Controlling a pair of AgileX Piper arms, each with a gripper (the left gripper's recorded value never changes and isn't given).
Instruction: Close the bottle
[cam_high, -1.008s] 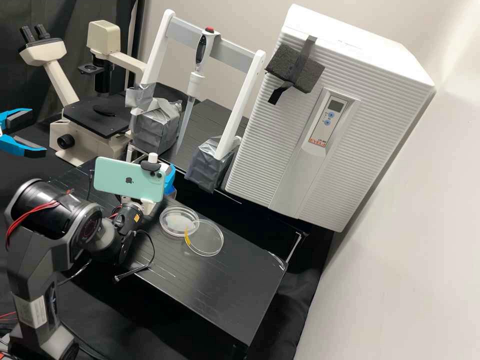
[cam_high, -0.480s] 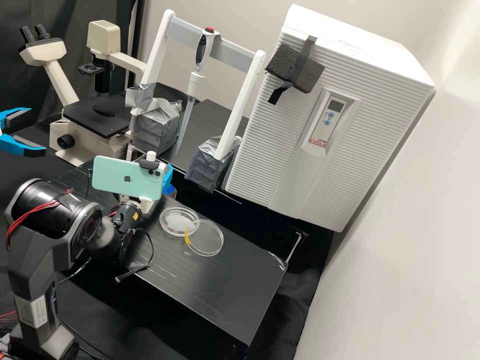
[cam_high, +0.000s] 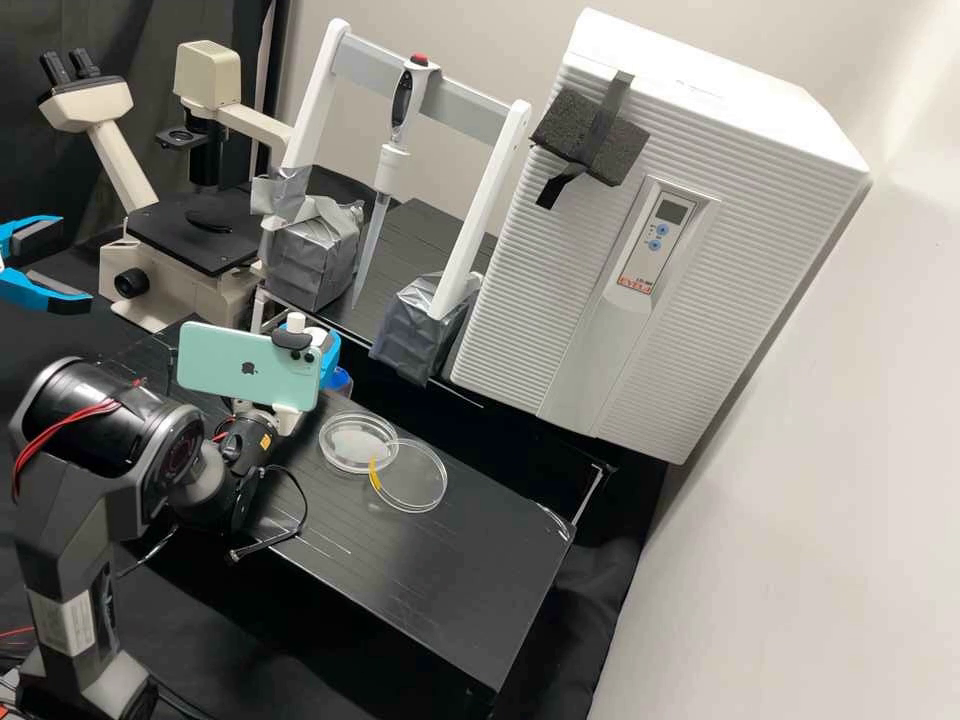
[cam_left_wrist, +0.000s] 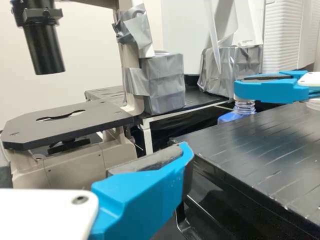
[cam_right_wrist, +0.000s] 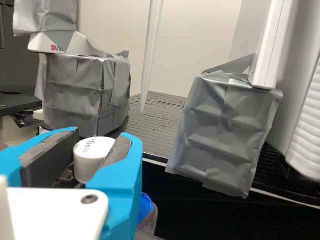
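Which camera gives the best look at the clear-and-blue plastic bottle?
The left wrist view: the clear-and-blue plastic bottle stands side-on, its ribbed neck uncapped, below the right gripper holding its white cap. The right wrist view catches a sliver of it; the high view, a small blue patch.

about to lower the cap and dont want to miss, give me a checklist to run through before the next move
1. Cap gripped: ok, the right gripper is shut on the cap.
2. Bottle neck open: ok, bare threads show in the left wrist view.
3. Cap over the neck: cannot tell; the gripper hangs above the bottle, centring unclear.
4. Left gripper out of the way: ok, open, off by the microscope.
5. Bottle braced: cannot tell, its base is hidden.
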